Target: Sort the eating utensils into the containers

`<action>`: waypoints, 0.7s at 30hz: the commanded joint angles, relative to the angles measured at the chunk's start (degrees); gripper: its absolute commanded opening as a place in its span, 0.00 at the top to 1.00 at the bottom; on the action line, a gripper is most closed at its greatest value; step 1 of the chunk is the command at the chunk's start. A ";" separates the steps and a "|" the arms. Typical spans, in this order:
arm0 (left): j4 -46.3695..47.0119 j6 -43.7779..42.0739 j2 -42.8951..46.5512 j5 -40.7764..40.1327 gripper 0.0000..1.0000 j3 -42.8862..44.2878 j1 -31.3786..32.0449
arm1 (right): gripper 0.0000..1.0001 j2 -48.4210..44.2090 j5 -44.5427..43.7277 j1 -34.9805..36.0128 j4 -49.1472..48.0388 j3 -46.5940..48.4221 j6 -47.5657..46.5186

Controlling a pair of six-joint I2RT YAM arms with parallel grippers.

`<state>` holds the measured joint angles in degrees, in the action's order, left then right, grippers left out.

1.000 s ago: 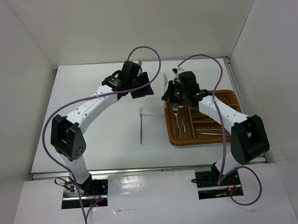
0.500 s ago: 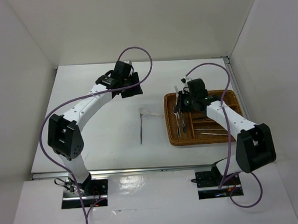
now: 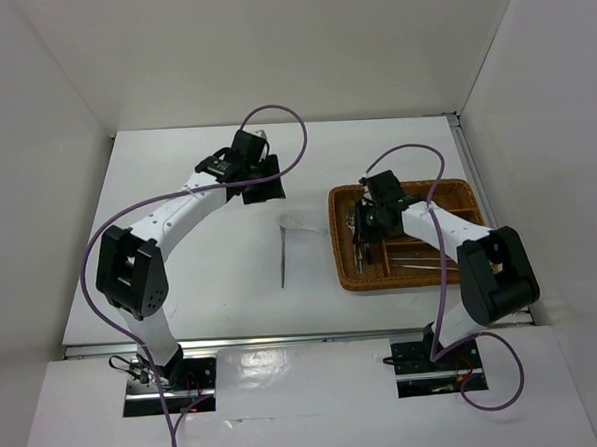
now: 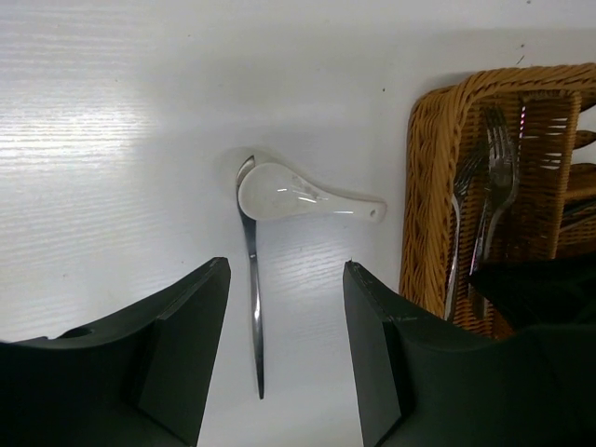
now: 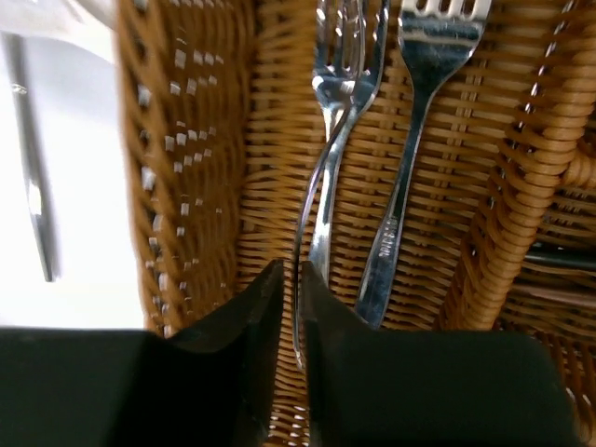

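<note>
The brown wicker tray [image 3: 337, 244] with its containers lies on the right of the table. My right gripper [image 3: 362, 225] is low inside its long left section [image 5: 186, 140]. A silver fork [image 5: 328, 177] lies there, its handle edge-on between my right gripper's [image 5: 291, 270] fingers, which stand slightly open around it. A second fork [image 5: 410, 130] lies beside it. On the table left of the tray rest a white ceramic spoon [image 4: 279, 196] [image 3: 296, 223] and a slim silver utensil [image 4: 252, 279] [image 3: 283, 256]. My left gripper [image 4: 284, 265] [image 3: 259, 180] hovers open above them, holding nothing.
Slim silver pieces [image 3: 421, 265] lie in the tray's right-hand sections. The tray's woven wall [image 4: 424, 186] stands just right of the ceramic spoon. White walls enclose the table at the back and both sides.
My right gripper came down into the tray's left section with the fork, and its jaws parted a little. My left arm drew back slightly to the left and opened a bit wider.
</note>
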<state>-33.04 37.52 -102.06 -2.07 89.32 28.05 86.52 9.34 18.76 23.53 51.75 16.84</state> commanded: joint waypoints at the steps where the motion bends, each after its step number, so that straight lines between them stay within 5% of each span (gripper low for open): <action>1: 1.92 -1.92 -1.03 1.63 0.34 -2.74 0.16 | 0.75 1.11 -0.91 0.13 1.69 2.56 -0.23; 8: 3.24 -2.44 -2.18 2.15 0.37 -6.26 0.68 | 0.52 -2.59 -0.91 0.13 3.89 7.13 -0.23; 21: -2.38 -1.66 -7.27 -6.46 0.46 -5.47 6.75 | 0.49 -5.05 -7.76 0.13 1.70 11.71 3.28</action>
<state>-33.95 34.92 -108.64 -6.07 82.83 34.87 84.36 5.58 18.76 26.63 61.58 18.09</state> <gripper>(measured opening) 0.548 0.507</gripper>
